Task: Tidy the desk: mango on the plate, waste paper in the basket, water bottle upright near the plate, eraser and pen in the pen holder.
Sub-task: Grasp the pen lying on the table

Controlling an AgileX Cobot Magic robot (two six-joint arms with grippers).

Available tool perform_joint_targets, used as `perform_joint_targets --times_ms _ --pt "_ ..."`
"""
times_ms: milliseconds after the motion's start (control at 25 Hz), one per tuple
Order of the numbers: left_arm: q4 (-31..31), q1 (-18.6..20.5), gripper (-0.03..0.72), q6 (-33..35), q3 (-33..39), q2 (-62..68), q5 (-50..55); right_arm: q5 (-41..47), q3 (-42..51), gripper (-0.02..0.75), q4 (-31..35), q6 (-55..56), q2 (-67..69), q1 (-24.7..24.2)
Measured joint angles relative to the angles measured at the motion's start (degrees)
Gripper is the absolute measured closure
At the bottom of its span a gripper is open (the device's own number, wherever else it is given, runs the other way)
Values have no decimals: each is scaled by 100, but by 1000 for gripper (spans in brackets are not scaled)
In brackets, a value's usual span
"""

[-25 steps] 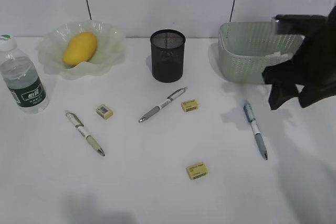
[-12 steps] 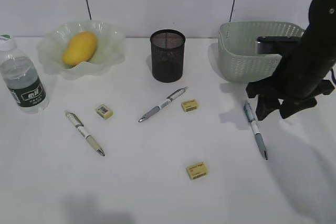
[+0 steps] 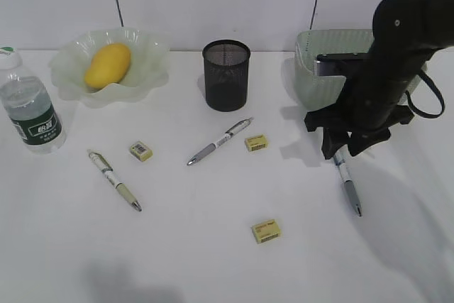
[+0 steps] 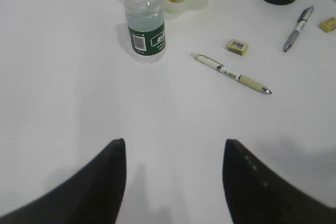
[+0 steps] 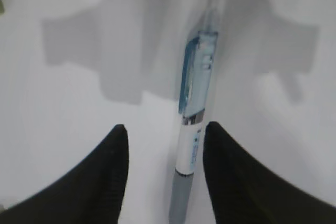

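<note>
On the desk [image 3: 213,260], largest first:
Right arm: has come down from beside the basket [image 3: 323,69] to the blue pen [image 3: 346,179]; a second ago it hung higher, off to the right.
Right gripper [image 3: 339,152]: jaws apart and narrowing, one on each side of the pen's upper barrel; not yet clenched on it, holding nothing.
Meaning: pen pickup looks like the step in hand; mango, bottle and probably paper seem settled.
Left gripper [image 4: 173,182]: released, empty, hovering over bare desk at near left.
Basket: far right, partly behind the arm; waste paper not visible now.
Plate [image 3: 152,58]: far left, mango [image 3: 108,65] lying in it.
Bottle [image 3: 30,108]: upright, just left of the plate, close to the desk's left edge.
Holder [image 3: 226,76]: far centre, open top, clear room around it.
Pens: grey pen [image 3: 220,141] near the holder; beige pen [image 3: 115,180] at left.
Erasers: three [image 3: 266,230], well apart.
Room: open desk between blue pen and holder; only the right-hand eraser [image 3: 256,142] lies near that path.
</note>
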Motion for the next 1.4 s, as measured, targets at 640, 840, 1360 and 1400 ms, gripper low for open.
perform_joint_targets --times_ms 640,840,1360,1400 --pt "0 0 244 0 0 0 0 169 -282 391 -36 222 618 -5" --pt "0 0 244 0 0 0 0 169 -301 469 -59 248 712 -5" --pt "0 0 244 0 0 0 0 572 -756 606 -293 -17 655 -9" --pt "0 0 244 0 0 0 0 610 -798 606 -228 -78 544 -9"
